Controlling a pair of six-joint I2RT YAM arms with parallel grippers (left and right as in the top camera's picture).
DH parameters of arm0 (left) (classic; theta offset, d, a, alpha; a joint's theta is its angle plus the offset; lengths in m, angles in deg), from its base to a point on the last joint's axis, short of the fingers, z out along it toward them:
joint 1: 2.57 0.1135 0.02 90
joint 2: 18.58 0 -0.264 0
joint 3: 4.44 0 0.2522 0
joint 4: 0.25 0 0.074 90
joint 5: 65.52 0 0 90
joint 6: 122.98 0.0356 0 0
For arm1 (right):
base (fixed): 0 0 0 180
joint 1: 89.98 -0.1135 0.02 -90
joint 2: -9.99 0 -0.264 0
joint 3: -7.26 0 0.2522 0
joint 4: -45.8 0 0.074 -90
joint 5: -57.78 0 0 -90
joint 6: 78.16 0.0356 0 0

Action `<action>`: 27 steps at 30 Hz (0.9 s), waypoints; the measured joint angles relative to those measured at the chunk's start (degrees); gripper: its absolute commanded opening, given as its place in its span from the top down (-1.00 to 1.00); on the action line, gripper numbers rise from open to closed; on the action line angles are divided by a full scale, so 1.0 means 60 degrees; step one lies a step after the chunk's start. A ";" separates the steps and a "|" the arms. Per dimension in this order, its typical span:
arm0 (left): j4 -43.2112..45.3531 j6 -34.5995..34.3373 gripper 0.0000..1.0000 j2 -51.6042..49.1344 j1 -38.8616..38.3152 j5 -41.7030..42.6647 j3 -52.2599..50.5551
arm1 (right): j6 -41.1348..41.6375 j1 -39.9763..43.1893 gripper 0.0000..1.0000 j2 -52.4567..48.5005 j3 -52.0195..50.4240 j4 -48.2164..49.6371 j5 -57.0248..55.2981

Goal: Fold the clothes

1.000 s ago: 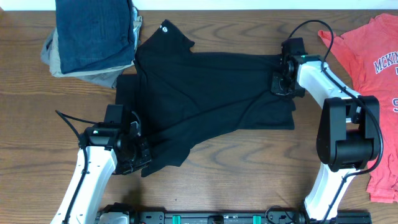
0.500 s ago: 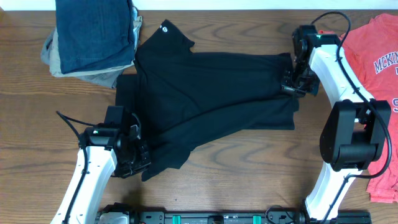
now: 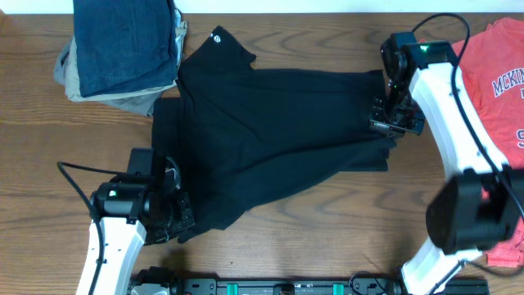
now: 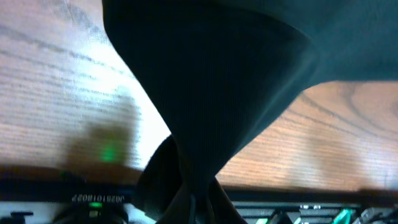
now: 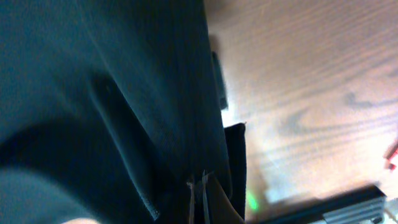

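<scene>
Across the middle of the overhead frame, I am watching the black T-shirt (image 3: pixel 270 131) lying rumpled on the wooden table (image 3: pixel 327 221), its collar pointing toward the upper left. At lower left, my left gripper (image 3: pixel 178 220) is clamping the shirt's lower corner. The left wrist view is showing the cloth narrowing into a tight funnel that runs down between the closed jaws. At upper right, my right gripper (image 3: pixel 383 123) is pinching the shirt's right edge, jaws closed on the dark fabric. A coral-red T-shirt (image 3: pixel 499 74) is lying along the right edge of the frame, apart from the black one. Folded jeans (image 3: pixel 123 41) are sitting on a grey garment (image 3: pixel 70 78) at upper left, just beside the shirt's shoulder.
</scene>
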 measured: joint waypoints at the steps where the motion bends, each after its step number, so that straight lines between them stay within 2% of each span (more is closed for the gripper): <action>1: -0.0087 -0.0007 0.88 0.0058 0.0000 0.0033 0.0000 | 0.0000 -0.0146 0.98 0.0273 -0.0018 -0.0117 0.0004; 8: -0.0831 -0.0222 0.88 0.0164 0.0000 0.0073 0.0109 | 0.0288 -0.0991 0.98 0.1410 -0.1483 -0.0120 -0.0007; 17: -0.1949 -0.0255 0.88 0.0168 0.0004 0.0138 0.1424 | 0.1206 -0.1224 0.93 0.3078 -0.3993 0.0058 -0.0310; 24: -0.2718 -0.0255 0.88 0.0168 0.0000 0.0171 0.2331 | 0.1384 -0.0776 0.75 0.4666 -0.4816 0.0208 -0.0393; 27: -0.2994 -0.0251 0.88 0.0168 0.0000 0.0171 0.2648 | 0.1453 -0.0546 0.45 0.4758 -0.5151 0.0444 -0.0412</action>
